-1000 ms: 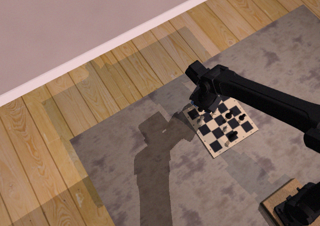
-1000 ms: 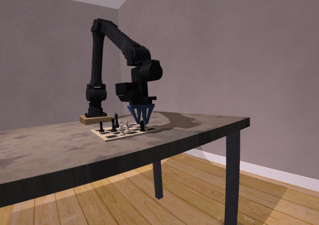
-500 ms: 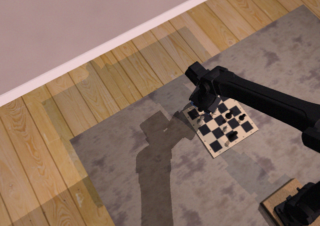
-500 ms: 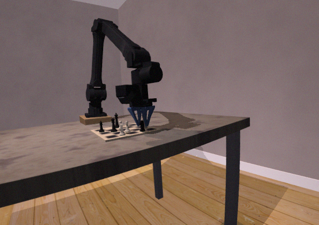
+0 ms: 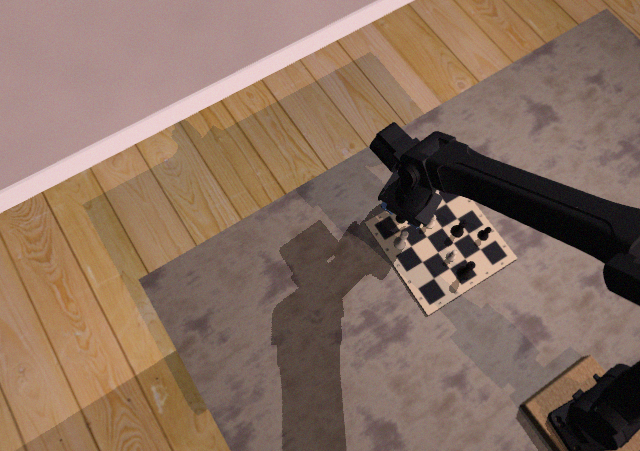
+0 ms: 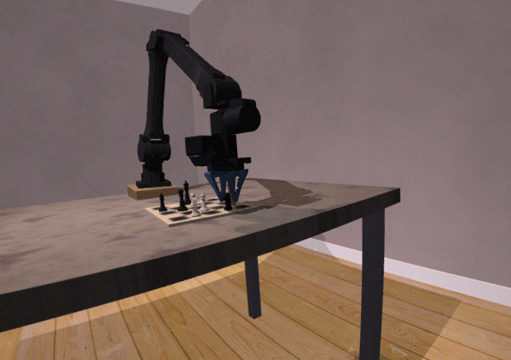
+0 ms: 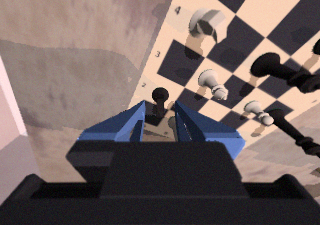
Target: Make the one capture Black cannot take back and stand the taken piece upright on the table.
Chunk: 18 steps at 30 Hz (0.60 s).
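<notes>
Capture unfinished: my gripper [image 7: 160,105], part-spread and pinching nothing, brackets the black pawn [image 7: 160,97] upright near rank 2 at the board's [image 7: 280,5] 9 o'clock edge.

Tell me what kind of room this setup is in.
Probably a bare indoor room used as a robot test space: plain grey walls, a wooden plank floor with a white baseboard, and one dark table carrying a small chessboard.
</notes>
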Each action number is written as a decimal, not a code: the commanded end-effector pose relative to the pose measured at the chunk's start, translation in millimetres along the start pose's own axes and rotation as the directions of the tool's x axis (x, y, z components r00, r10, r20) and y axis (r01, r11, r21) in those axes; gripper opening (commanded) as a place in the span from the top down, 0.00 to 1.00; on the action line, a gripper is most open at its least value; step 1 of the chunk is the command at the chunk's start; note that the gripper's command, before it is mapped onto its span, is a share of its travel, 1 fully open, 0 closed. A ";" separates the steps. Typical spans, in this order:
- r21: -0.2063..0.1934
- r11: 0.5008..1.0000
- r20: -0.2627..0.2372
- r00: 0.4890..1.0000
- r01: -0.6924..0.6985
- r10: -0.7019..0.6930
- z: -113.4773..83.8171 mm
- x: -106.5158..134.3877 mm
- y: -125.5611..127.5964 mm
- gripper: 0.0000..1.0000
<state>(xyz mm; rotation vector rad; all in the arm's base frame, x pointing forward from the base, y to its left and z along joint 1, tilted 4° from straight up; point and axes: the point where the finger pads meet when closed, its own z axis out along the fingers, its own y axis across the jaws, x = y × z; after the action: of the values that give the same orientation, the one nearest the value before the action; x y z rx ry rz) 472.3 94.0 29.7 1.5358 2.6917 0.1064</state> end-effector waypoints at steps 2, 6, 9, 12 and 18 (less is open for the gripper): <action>-0.007 1.000 0.007 1.000 -0.009 0.009 3.6 1.4 0.8 0.63; -0.007 1.000 0.007 1.000 -0.009 0.009 3.6 1.4 0.8 0.63; -0.007 1.000 0.007 1.000 -0.009 0.009 3.6 1.4 0.8 0.63; -0.007 1.000 0.007 1.000 -0.009 0.009 3.6 1.4 0.8 0.63; -0.007 1.000 0.007 1.000 -0.008 0.008 3.6 1.4 0.8 1.00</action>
<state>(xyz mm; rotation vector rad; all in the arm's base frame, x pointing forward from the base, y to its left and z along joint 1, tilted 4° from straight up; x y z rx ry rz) 472.3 94.0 29.7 1.5361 2.6915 0.1064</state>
